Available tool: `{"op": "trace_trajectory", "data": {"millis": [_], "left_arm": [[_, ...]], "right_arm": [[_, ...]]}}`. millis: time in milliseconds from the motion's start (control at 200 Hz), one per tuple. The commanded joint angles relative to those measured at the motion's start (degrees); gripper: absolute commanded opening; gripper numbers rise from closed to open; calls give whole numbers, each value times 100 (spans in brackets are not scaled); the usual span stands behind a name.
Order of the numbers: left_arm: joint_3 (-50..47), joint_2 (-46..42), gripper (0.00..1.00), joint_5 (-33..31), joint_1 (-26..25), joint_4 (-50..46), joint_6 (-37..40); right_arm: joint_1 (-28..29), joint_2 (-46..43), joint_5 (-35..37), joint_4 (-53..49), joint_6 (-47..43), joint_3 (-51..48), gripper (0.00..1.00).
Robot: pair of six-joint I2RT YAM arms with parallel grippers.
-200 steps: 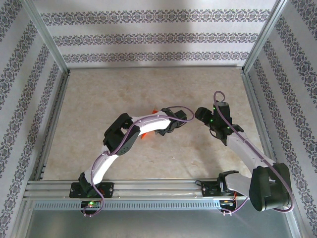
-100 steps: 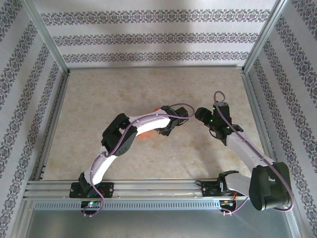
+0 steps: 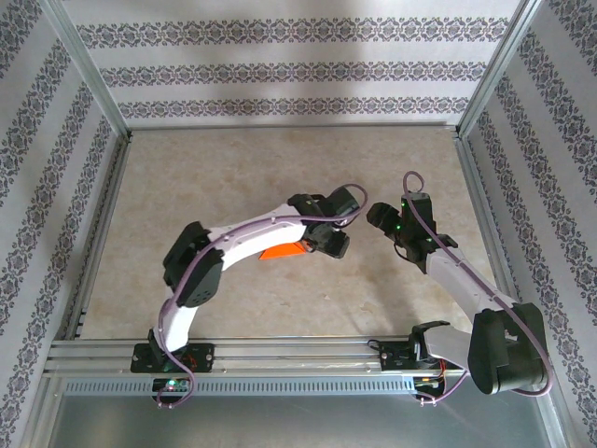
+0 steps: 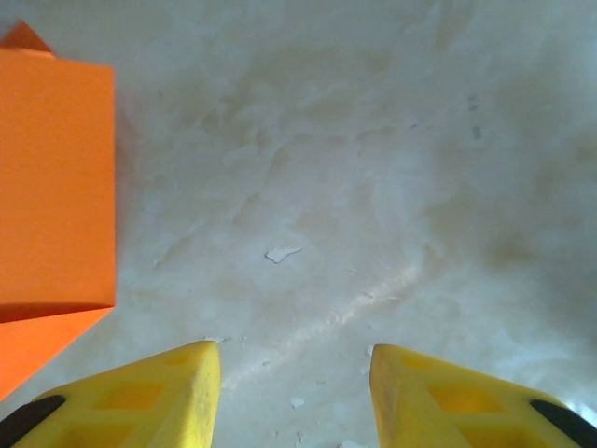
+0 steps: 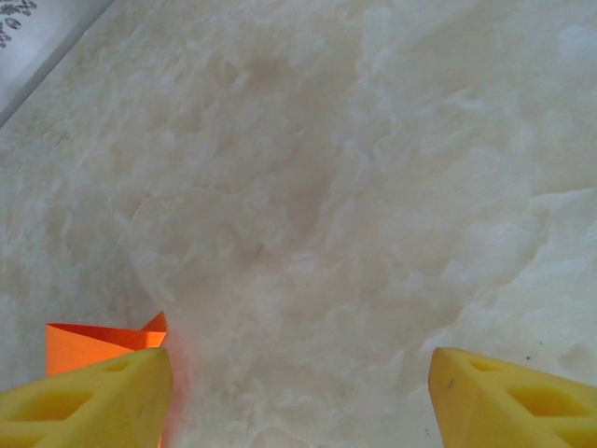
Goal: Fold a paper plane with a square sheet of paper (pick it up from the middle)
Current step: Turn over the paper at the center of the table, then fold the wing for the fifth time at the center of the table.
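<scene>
- Still partly hidden under the left forearm, the paper plane (image 3: 284,251) lies near the middle of the desk (image 3: 233,159). A second ago the left forearm hid most of it.
- Thin, matte and bright orange-red, the paper plane (image 4: 56,177) shows in the left wrist view as a crisp rectangular panel. A slanted layer lies below it and a small point sits at 12 o'clock.
- The left fingers (image 3: 328,243) have swung clear to the paper's 3 o'clock. In their own view these yellow fingers (image 4: 140,401) stand apart over bare desk, holding nothing.
- This looks like a crease pressed and let go, with more folds probably to come.
- The right fingers (image 3: 380,217) have not moved, farther out toward 3 o'clock. They (image 5: 84,401) are spread and empty, with a paper corner (image 5: 93,343) at 8 o'clock in the right wrist view.
- The desk is pale and marbled, with small flaked marks.
</scene>
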Motion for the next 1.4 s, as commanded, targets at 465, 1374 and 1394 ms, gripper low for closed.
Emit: {"op": "trace_trajectory", "data": {"millis": [465, 1374, 1394], "left_arm": [[-2239, -532, 15, 476, 1908, 1408, -162], [-2451, -22, 5, 406, 2249, 1190, -1288], [-2450, -22, 5, 406, 2249, 1195, -1283]], "right_arm": [[291, 423, -526, 341, 198, 42, 73], [2492, 2551, -1065, 1330, 3432, 894, 55], [2519, 2630, -1072, 1367, 3479, 928, 54]]}}
